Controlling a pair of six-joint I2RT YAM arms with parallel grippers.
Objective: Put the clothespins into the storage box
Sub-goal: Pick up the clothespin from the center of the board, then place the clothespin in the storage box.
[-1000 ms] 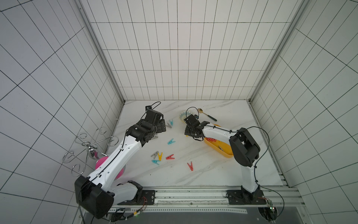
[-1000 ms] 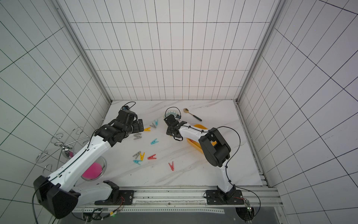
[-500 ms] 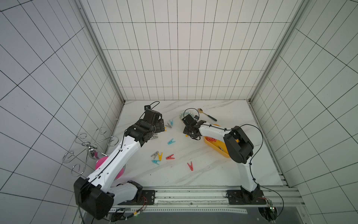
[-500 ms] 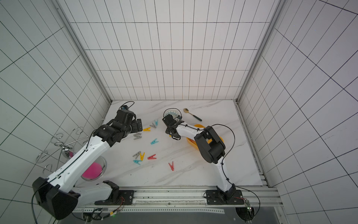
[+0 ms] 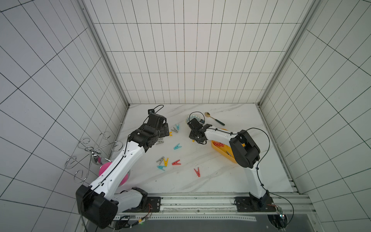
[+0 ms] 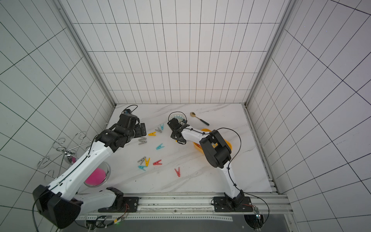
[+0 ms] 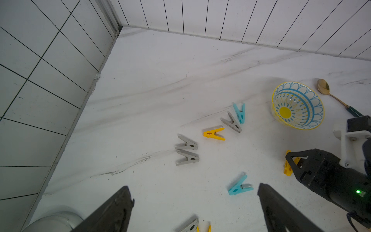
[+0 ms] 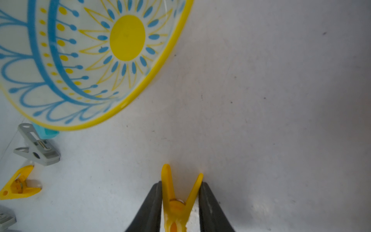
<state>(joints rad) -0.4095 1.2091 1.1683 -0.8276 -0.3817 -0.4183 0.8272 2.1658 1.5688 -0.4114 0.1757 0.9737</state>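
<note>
Left of centre in a top view, the left gripper (image 5: 165, 129) is held above the white marble tabletop (image 5: 210, 180), its fingers spread wide with nothing between them. Small plastic clothespins (image 5: 165, 161) in grey, yellow, teal and red are scattered across the middle of the frame. Right of centre, just below a round blue-and-yellow patterned bowl (image 5: 190, 117), the right gripper (image 8: 180, 183) is narrowed onto both legs of a yellow A-shaped plastic clothespin (image 8: 176, 209) (not yet lifted, it appears). Further right, the shallow bright yellow storage box (image 5: 222, 154), with red pegs (image 5: 217, 143) inside, is partly hidden by the right arm (image 5: 243, 148). A straight lift clear of the bowl is judged best, followed by a low release over the box, since squeezed legs could let the peg spring free.
</note>
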